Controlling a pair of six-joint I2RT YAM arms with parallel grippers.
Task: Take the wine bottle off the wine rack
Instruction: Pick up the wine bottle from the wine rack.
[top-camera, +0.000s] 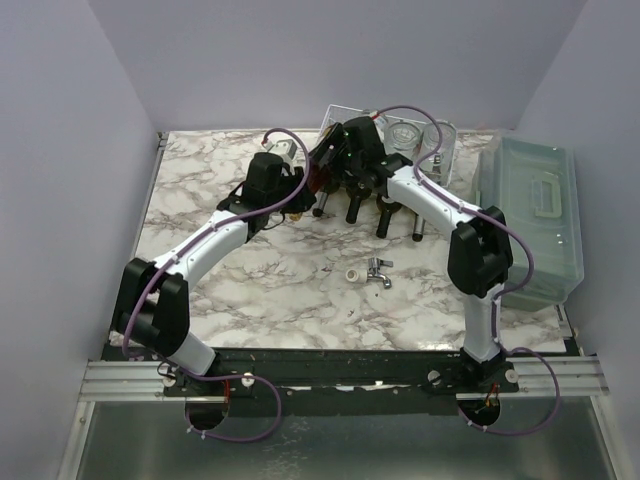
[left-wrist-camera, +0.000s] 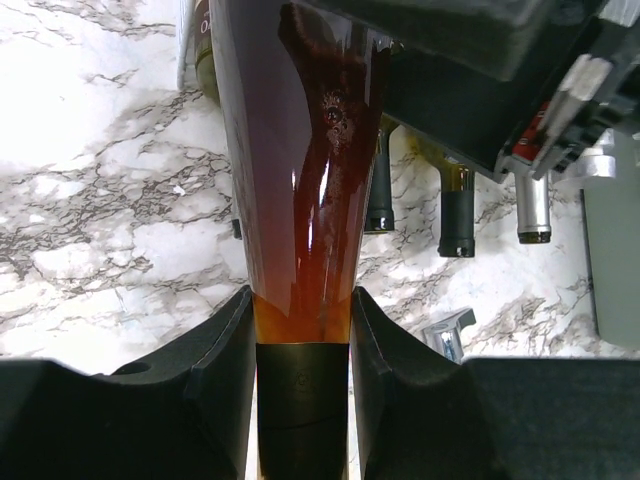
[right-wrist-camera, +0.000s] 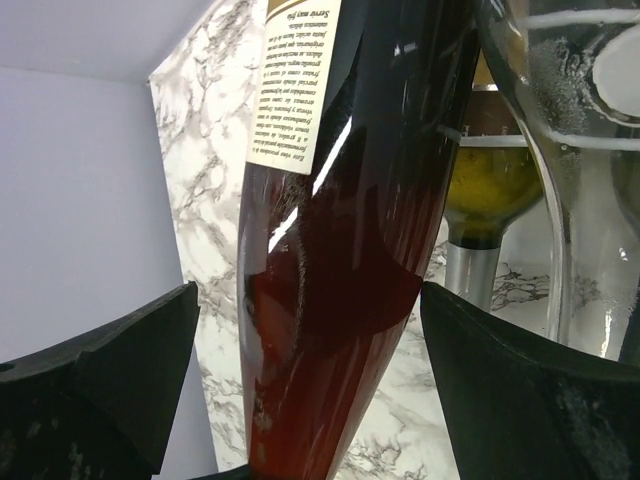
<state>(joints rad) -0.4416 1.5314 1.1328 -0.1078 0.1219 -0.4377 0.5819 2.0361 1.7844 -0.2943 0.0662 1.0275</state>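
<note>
- Left gripper (left-wrist-camera: 300, 325) clenched on the wine bottle (left-wrist-camera: 300, 150) at the neck, just above the dark cap. Fingers (left-wrist-camera: 225, 350) press both sides.
- Right gripper (right-wrist-camera: 310, 300) released – jaws spread wide around the bottle's body below the label (right-wrist-camera: 295, 80). There's a gap on one side; the other finger is right at the glass.
- Bottle holds red wine and hangs tilted over the marble table (top-camera: 260, 270), at the left front corner of the wine rack (top-camera: 447, 150). Can't tell if its base touches the rack.
- Four more bottles (top-camera: 385, 215) lie in the rack, necks poking out toward the arms.
- Grey-green lidded bin (top-camera: 530, 215) just right of the rack.
- Small metal tap (top-camera: 378, 270) on the table, nearer the arm bases, well apart from the rack.
</note>
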